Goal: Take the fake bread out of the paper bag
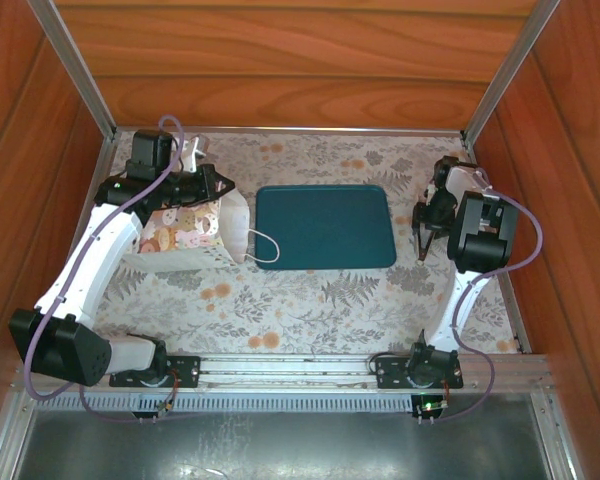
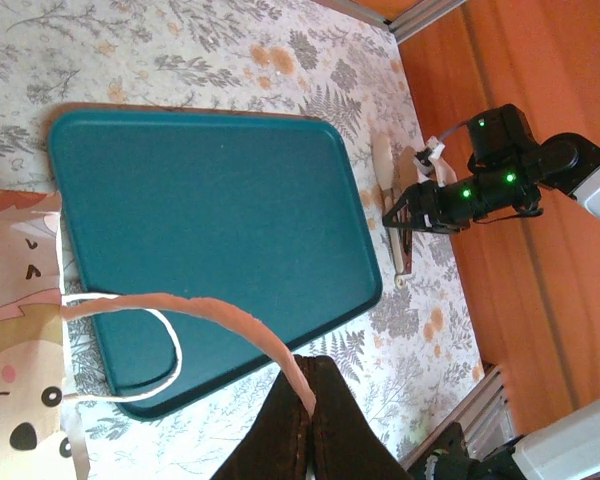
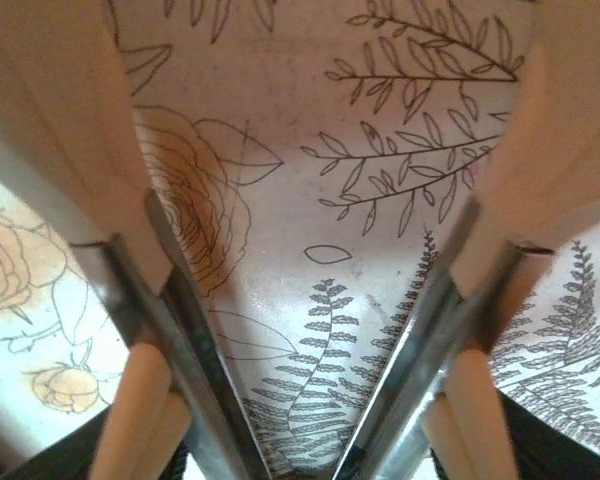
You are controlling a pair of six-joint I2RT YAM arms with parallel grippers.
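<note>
Left gripper clamped tight on pinkish handle of paper bag; bag on floral cloth just left of teal tray. Right gripper spread partway, empty, tips down right of tray

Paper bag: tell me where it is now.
In the top view the paper bag lies on the table's left side, just left of the teal tray, its handle pinched by the left gripper.

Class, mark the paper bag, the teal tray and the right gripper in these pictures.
paper bag (image 1: 185,230), top view, its patterned side.
teal tray (image 1: 325,226), top view, middle of its bare floor.
right gripper (image 3: 300,110), right wrist view, gap between its fingertips.
</note>
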